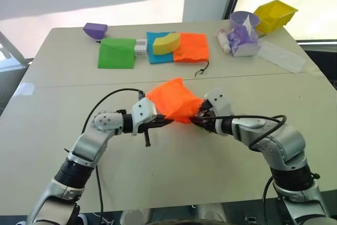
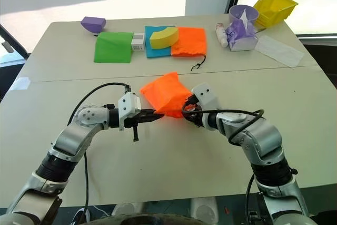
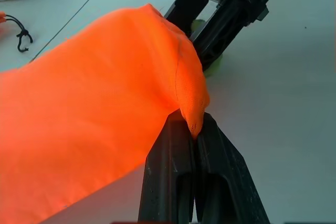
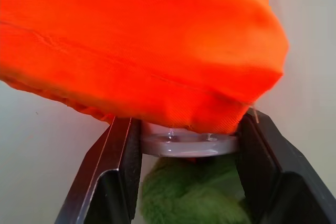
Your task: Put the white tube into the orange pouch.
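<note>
Our left gripper (image 1: 158, 123) pinches the orange pouch's (image 1: 174, 101) edge mid-table; our right gripper (image 4: 188, 145), jaws part-spread, holds the white tube (image 4: 189, 144) end-on, already entering the pouch mouth.

Pale table (image 1: 63, 146), far edge lined with purple wedge (image 1: 95, 29), green pouch (image 1: 117, 53), squarer orange pouch (image 1: 191, 47), yellow bin (image 1: 275, 15)

orange pouch (image 1: 173, 99) — between both claws

Neon-orange pouch (image 1: 174, 101), fuzzy green pom-pom (image 4: 191, 195), black claw fingers (image 3: 178, 182), green pouch (image 1: 117, 52)
</note>
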Robot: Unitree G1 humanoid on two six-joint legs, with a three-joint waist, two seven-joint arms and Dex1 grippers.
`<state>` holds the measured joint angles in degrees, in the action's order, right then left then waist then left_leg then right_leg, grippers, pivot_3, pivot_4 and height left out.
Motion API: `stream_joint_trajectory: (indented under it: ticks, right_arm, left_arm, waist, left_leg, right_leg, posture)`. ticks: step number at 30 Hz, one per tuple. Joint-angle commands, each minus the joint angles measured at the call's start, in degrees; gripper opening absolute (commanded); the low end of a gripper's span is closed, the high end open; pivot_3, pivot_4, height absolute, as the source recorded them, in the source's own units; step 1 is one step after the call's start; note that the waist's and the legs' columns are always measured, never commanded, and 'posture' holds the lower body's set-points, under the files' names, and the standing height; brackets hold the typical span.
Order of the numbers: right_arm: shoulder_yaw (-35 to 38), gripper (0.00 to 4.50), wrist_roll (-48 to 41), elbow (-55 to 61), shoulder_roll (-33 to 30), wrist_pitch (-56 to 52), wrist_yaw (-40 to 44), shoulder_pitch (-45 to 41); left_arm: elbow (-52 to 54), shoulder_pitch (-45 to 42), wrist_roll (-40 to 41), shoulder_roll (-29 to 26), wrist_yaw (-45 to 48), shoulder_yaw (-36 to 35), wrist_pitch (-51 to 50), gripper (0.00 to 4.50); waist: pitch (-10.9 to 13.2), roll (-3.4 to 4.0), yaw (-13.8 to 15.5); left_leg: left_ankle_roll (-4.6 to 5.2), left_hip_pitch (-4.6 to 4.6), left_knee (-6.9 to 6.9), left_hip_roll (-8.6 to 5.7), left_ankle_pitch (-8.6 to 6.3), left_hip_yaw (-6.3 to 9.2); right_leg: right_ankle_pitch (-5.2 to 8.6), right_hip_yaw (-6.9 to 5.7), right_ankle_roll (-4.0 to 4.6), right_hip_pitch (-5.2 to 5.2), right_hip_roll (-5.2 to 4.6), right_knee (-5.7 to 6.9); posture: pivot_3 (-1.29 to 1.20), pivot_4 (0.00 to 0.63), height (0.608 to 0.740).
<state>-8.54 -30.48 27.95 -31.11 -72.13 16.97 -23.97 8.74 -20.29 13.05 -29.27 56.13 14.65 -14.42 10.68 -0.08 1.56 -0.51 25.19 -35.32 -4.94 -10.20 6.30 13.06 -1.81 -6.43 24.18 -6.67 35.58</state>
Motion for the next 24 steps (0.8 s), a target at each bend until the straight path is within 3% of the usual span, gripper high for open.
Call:
stream_joint_trajectory:
  ticks: [1, 5, 7, 13, 18, 24]
  right_arm:
    - [-0.63, 2.25, -0.14, 0.32, 2.35, 0.19, 0.77, -1.53]
    - [-0.67, 2.25, -2.83, 3.49, -1.58, -1.01, 6.33, -0.65]
    - [1.69, 2.25, -0.89, 0.4, -1.29, -0.19, 4.54, -1.37]
    - [2.14, 2.25, 3.22, -4.63, 5.13, 1.02, -1.05, -4.42]
    - [-2.87, 2.25, 4.3, -2.65, 5.38, 1.45, 0.37, -3.25]
    - [-1.2, 2.25, 6.63, -5.32, 8.69, 4.41, -1.81, -4.54]
  left_arm:
    - [1.11, -0.11, -0.02, 0.21, -0.52, -0.82, 1.08, 0.0]
    - [1.36, -0.03, -0.09, 0.23, -1.05, -1.04, 1.21, 0.0]
    - [1.61, 0.33, 0.08, -0.14, -0.85, -1.13, 1.34, 0.0]
    - [2.35, 0.83, 0.49, -0.18, -0.44, -0.73, 1.24, 0.0]
    - [1.99, 0.96, -0.58, -0.44, -0.88, -0.63, 2.19, 0.0]
    - [2.02, 1.21, -0.29, -0.52, -0.62, -0.79, 2.32, 0.0]
  waist:
    - [0.0, 0.0, -0.42]
    - [0.0, 0.0, -0.95]
    - [0.0, -0.01, -0.94]
    - [0.0, -0.01, -0.99]
    - [0.0, -0.01, -1.19]
    - [0.0, -0.01, -1.35]
  left_leg:
    - [0.0, 0.0, 0.01, 0.0, 0.0, 0.0]
    - [0.01, -0.01, 0.0, -0.03, 0.0, 0.01]
    - [0.01, -0.01, -0.01, -0.03, 0.0, 0.01]
    - [0.0, -0.07, -0.02, -0.03, 0.01, 0.01]
    - [0.0, -0.12, -0.02, -0.04, 0.01, 0.01]
    - [0.0, -0.15, -0.01, -0.04, 0.01, 0.02]
  right_leg:
    - [0.0, 0.0, 0.0, 0.01, 0.0, 0.0]
    - [-0.01, 0.02, -0.01, -0.01, -0.01, 0.02]
    - [-0.01, 0.02, -0.02, -0.01, -0.01, 0.01]
    - [0.0, 0.08, 0.01, 0.08, -0.01, 0.28]
    - [0.01, 0.11, 0.01, 0.13, 0.0, 0.41]
    - [0.02, 0.12, 0.02, 0.12, 0.0, 0.43]
  posture:
    - [0.0, 0.15, 0.74]
    - [0.0, 0.15, 0.74]
    - [0.0, 0.15, 0.74]
    - [0.0, 0.15, 0.74]
    - [0.0, 0.15, 0.74]
    - [0.0, 0.15, 0.74]
